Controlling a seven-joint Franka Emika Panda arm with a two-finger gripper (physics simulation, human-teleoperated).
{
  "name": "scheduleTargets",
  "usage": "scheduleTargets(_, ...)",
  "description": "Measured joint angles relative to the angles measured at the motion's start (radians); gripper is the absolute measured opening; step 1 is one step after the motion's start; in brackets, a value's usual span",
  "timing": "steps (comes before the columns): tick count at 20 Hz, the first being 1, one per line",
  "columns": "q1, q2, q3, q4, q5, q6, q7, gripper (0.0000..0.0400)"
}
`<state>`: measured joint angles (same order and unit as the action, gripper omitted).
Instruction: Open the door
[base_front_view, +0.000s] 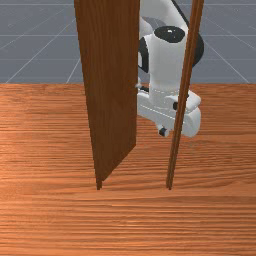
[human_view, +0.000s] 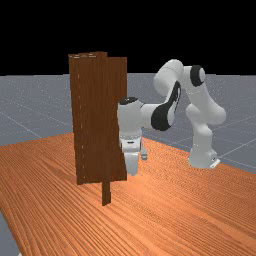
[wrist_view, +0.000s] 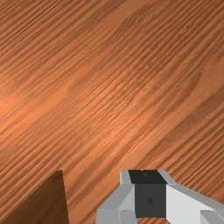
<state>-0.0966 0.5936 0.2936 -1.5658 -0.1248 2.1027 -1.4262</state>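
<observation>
An orange-brown wooden table (base_front_view: 45, 220) is backed by a grey floor (base_front_view: 35, 45) ruled with pale lines, with black above it in the far view. In the front view, the claw (base_front_view: 163, 131) is seen between the panel of the door (base_front_view: 112, 90) and a slim upright post (base_front_view: 172, 160), on the side of the table's far edge. Whether the claw is parted or drawn together cannot be told. In the wrist view, bare wood is seen around the claw, and a dark brown corner, apparently the door's, is set near it but apart.

The arm (base_front_view: 167, 62) is partly crossed by the post in the front view and is bounded by the door's panel on the other side. The panel is stood upright and dark brown, slanted back toward the table's far edge, so that a wide gap is left between it and the post; the door is thus seen ajar. Its lower front corner is placed well in from the table's far edge, toward the front view's left.

In the far view, part of the panel's right-hand edge is covered by the hand (human_view: 131, 145). A narrow foot (human_view: 106, 192) is extended below the panel. The arm is carried from there over the table to its base (human_view: 202, 157), which is set close to the table's edge on the far view's right.
</observation>
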Motion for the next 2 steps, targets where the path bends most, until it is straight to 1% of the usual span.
scheduleTargets(1, -0.045, -0.010, 0.009, -0.005, 0.000, -0.008, -0.153, 0.0001)
scheduleTargets(2, -0.133, 0.012, -0.012, 0.035, -0.016, -0.021, -0.308, 0.0000)
